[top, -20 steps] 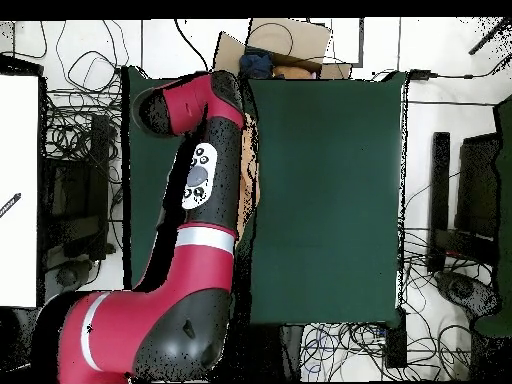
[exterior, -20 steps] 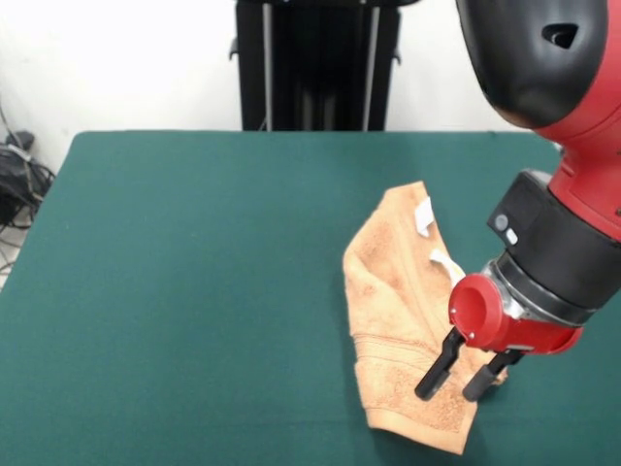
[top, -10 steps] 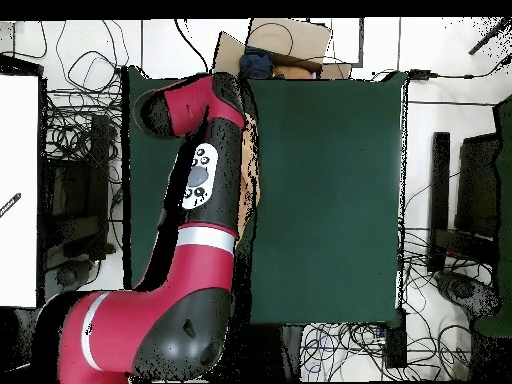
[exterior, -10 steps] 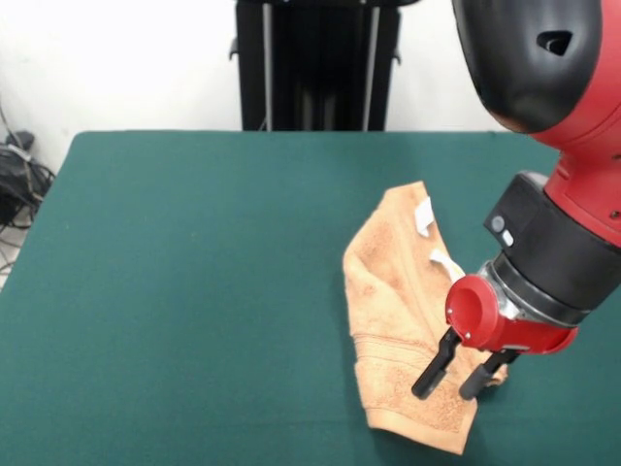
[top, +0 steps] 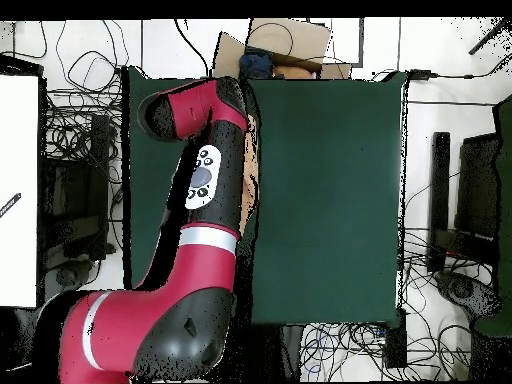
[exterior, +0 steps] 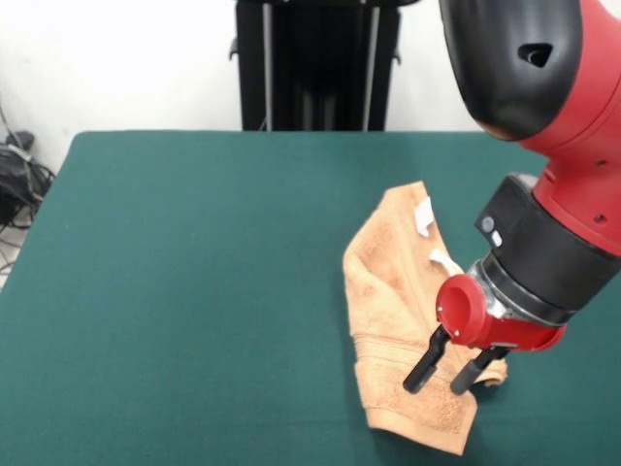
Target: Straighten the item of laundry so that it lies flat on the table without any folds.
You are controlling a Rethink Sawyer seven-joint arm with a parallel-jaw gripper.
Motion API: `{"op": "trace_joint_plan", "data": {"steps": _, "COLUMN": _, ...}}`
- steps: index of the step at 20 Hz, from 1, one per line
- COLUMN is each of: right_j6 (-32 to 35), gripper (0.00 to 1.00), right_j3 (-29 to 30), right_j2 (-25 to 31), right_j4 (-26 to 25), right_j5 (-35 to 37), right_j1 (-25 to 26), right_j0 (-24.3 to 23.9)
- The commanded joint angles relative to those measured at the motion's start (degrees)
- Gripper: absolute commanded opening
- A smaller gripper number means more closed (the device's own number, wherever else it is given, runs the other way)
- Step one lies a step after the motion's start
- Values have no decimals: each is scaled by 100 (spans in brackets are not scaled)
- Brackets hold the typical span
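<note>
The item of laundry (exterior: 393, 311), a peach-orange terry towel folded over on itself, lies on the right part of the green table (exterior: 194, 291); a white tag shows near its far end. My gripper (exterior: 440, 375) hangs open over the towel's near right edge, its two black fingers (exterior: 425, 360) pointing down with a gap between them and nothing held. From overhead the arm (top: 205, 190) covers nearly all of the towel; only a thin orange sliver (top: 251, 160) shows beside it, and the gripper is hidden.
A black stand (exterior: 315, 63) rises behind the table's far edge. Cables lie on the floor at the left (exterior: 15, 184). In the overhead view a cardboard box (top: 285, 50) sits past the table's top edge, and cables ring the table.
The gripper has shifted slightly left and a little lower over the towel's near right part, still open. The towel has not moved.
</note>
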Motion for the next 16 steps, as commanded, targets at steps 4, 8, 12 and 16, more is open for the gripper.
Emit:
{"op": "trace_joint_plan", "data": {"steps": 4, "right_j6": 1387, "gripper": 100, "right_j3": 865, "right_j2": 422, "right_j4": 232, "right_j5": -162, "right_j1": 7, "right_j0": -86}}
{"op": "trace_joint_plan", "data": {"steps": 8, "right_j6": 1310, "gripper": 100, "right_j3": 871, "right_j2": 457, "right_j4": 297, "right_j5": -48, "right_j1": -34, "right_j0": -113}}
{"op": "trace_joint_plan", "data": {"steps": 12, "right_j6": 1175, "gripper": 100, "right_j3": 739, "right_j2": 387, "right_j4": 303, "right_j5": 250, "right_j1": -34, "right_j0": -91}}
{"op": "trace_joint_plan", "data": {"steps": 16, "right_j6": 1320, "gripper": 100, "right_j3": 615, "right_j2": 299, "right_j4": 317, "right_j5": 471, "right_j1": -8, "right_j0": 18}}
